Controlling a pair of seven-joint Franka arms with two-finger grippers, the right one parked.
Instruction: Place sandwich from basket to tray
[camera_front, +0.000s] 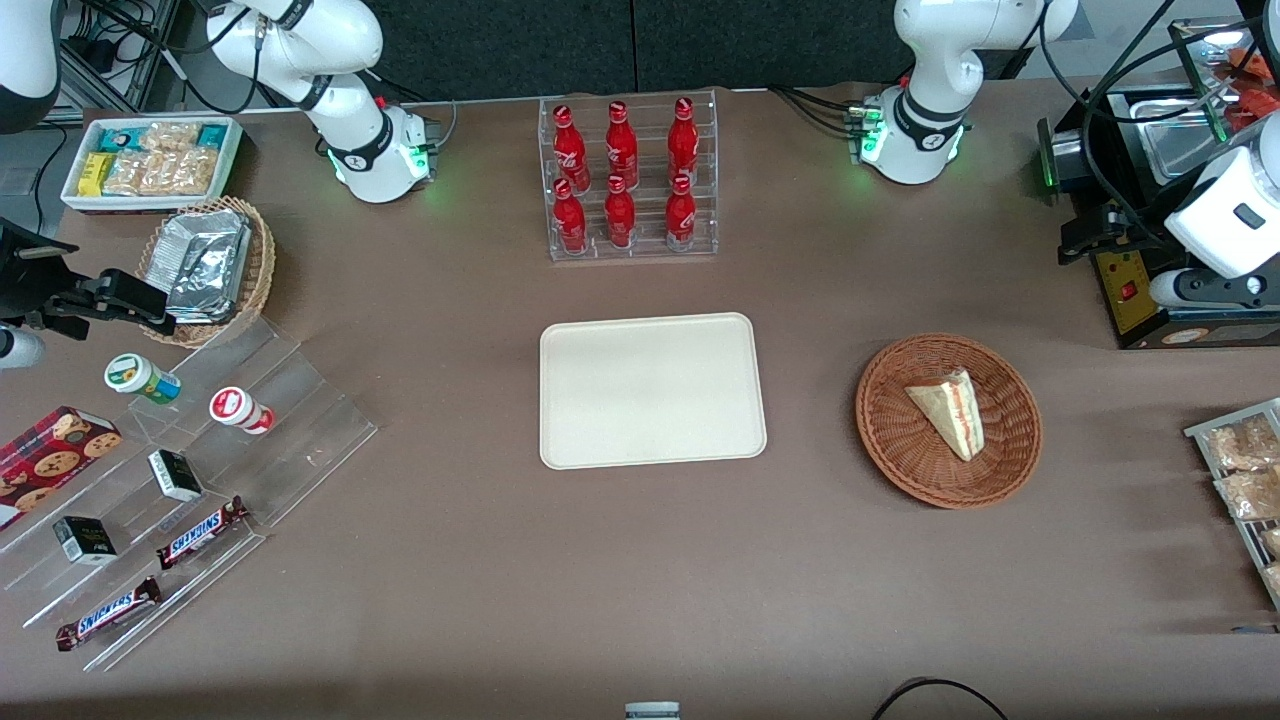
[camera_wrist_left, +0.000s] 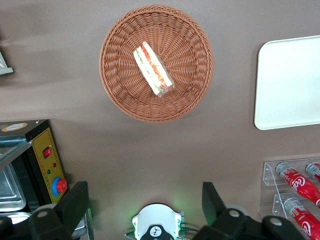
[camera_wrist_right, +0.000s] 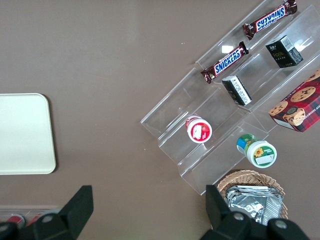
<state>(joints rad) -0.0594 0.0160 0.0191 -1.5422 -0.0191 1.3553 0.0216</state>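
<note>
We see the sandwich (camera_front: 951, 411) lying in the basket (camera_front: 890, 440) at the picture's middle right, beside the bare tray (camera_front: 652, 390), while our gripper (camera_wrist_left: 145, 207) hangs high above, fingers spread wide.

Even overhead light, soft shadows, sharp focus.

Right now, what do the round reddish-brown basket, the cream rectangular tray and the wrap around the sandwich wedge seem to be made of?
Round reddish-brown basket: woven wicker or rattan, shown by its ribbed weave. Cream rectangular tray: smooth and matte, likely plastic, though the material is uncertain. Triangular sandwich wedge: pale bread in what looks like clear film, its filling stripes showing through. The gripper hangs open high above the table, beside the basket.
</note>
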